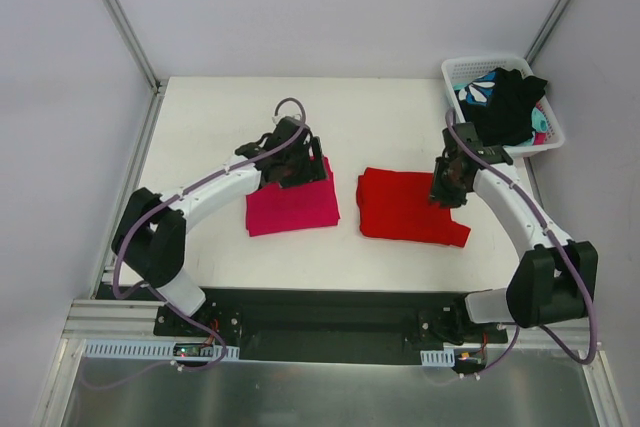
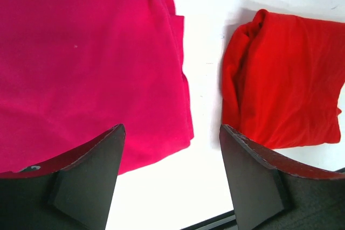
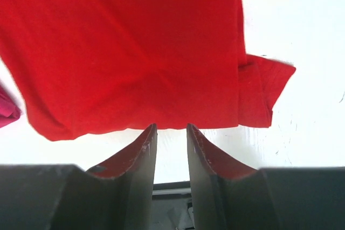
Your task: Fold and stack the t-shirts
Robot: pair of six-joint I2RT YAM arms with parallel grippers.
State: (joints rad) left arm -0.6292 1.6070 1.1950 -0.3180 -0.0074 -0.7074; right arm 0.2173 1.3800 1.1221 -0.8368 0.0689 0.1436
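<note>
A folded magenta-pink t-shirt (image 1: pixel 292 207) lies left of centre on the table, and a folded red t-shirt (image 1: pixel 405 207) lies just to its right. My left gripper (image 1: pixel 296 165) hovers over the pink shirt's far right part. In the left wrist view it (image 2: pixel 171 127) is open wide, with nothing between the fingers; the pink shirt (image 2: pixel 81 63) and the red shirt (image 2: pixel 285 79) lie below it. My right gripper (image 1: pixel 448 187) is over the red shirt's right edge. Seen from the right wrist, it (image 3: pixel 171 127) is open a little and empty, at the edge of the red shirt (image 3: pixel 135 52).
A white basket (image 1: pixel 549 136) at the far right corner holds a black garment (image 1: pixel 505 105) and a teal-and-white patterned one (image 1: pixel 478 89). A sleeve (image 3: pixel 267 90) sticks out from the red shirt. The table's near edge has a black rail (image 1: pixel 320 297).
</note>
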